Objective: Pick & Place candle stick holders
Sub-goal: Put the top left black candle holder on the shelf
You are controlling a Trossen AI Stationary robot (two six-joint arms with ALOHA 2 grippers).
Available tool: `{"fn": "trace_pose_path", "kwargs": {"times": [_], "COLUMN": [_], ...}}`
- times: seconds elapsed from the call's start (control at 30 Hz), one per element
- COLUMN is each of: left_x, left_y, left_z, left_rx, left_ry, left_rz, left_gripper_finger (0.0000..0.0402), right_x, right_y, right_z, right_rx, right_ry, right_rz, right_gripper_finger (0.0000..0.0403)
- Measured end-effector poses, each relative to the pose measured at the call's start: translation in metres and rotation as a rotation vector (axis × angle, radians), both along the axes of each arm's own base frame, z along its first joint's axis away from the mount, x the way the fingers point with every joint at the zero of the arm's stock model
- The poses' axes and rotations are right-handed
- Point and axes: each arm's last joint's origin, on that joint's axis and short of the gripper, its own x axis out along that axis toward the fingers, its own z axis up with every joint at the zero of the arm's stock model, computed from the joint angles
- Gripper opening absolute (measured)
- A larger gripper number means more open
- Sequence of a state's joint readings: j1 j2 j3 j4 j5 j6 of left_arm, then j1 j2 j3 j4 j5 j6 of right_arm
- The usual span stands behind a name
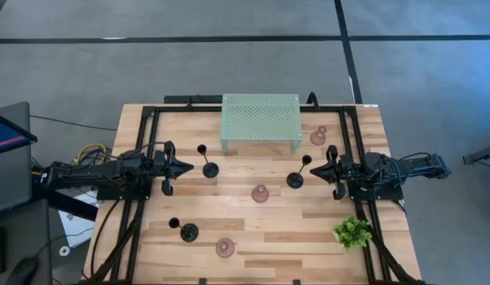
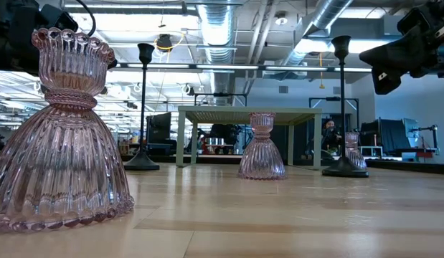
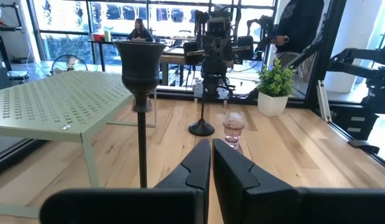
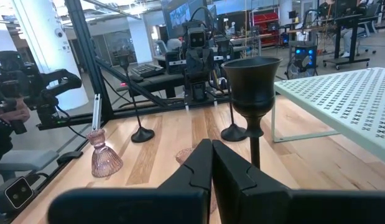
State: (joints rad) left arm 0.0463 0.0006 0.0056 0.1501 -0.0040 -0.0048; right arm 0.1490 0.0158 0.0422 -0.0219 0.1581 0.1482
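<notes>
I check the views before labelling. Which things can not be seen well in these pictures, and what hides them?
- Pink holder beside the shelf: partly behind the right black holder in the low view.
- Plant: outside the low view.
- Middle pink holder: mostly behind the shut right gripper in the right wrist view.
- Nearest black holder: base hidden by the shut left gripper in the left wrist view.

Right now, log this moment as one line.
left tool: shut, empty | right tool: shut, empty | black holders: standing | pink holders: standing
</notes>
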Motion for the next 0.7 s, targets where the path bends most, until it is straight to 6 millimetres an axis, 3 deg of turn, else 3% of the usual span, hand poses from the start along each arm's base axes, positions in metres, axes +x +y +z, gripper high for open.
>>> {"fn": "trace_pose_path", "kwargs": {"times": [0.7], "left_x": [-0.0002], "left_y": [0.0], "left_z": [0.0011], "left_rx": [-0.025], "left_ry": [-0.013], "left_rz": [-0.004], "left_gripper_finger": [0.0017], "right_x": [0.0], "right_y": [-0.0002], "right_z": [0.0], "right_rx": [0.002], "right_ry": [0.0], "right_rz": [-0.007], "right_gripper_finger": [0.0]}}
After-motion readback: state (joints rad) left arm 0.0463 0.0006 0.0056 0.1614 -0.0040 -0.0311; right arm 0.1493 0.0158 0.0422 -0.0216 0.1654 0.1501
